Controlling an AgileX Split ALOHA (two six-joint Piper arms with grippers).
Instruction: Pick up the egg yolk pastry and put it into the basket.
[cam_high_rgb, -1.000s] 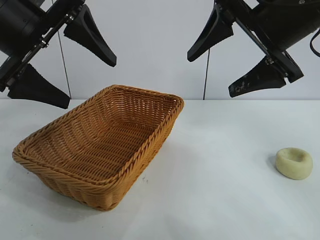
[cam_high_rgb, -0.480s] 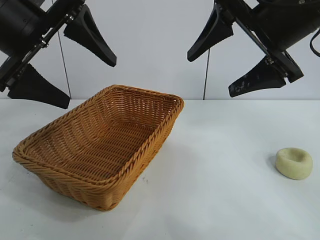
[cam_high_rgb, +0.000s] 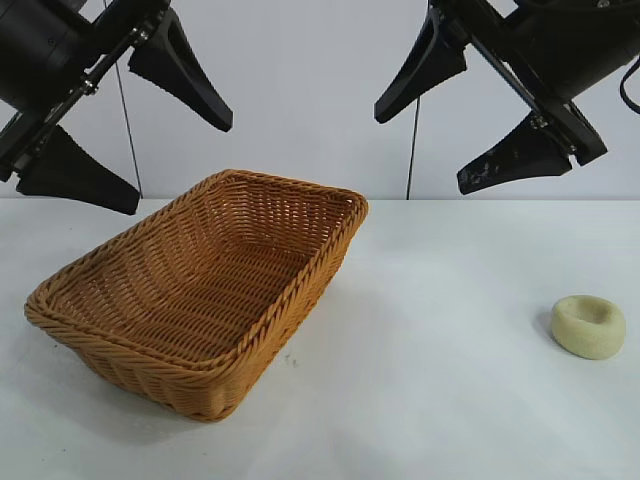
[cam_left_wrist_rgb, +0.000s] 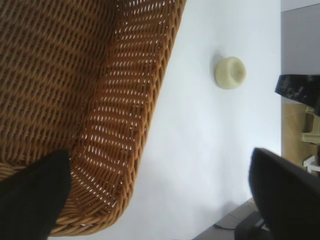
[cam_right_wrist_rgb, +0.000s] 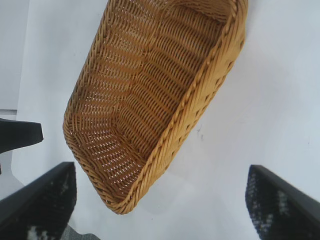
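Both arms hang high over the white worktop (cam_high_rgb: 440, 350), jaws spread and empty. The egg yolk pastry (cam_high_rgb: 588, 326) lies off to the side of the right gripper (cam_high_rgb: 450, 135); the basket (cam_high_rgb: 215, 290) sits under the left gripper (cam_high_rgb: 150, 150). The right gripper should move across to the pastry, descend straddling it, and close gently.

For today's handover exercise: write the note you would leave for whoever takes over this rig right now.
Left gripper: open, empty, raised above the basket's side of the table.
Right gripper: open, empty, raised on the other side.
Egg yolk pastry: on the white table, well apart from the basket, on the right gripper's side.
Done: nothing; basket holds nothing.
Left: pick up pastry, probably with the right arm, and put it in the basket.
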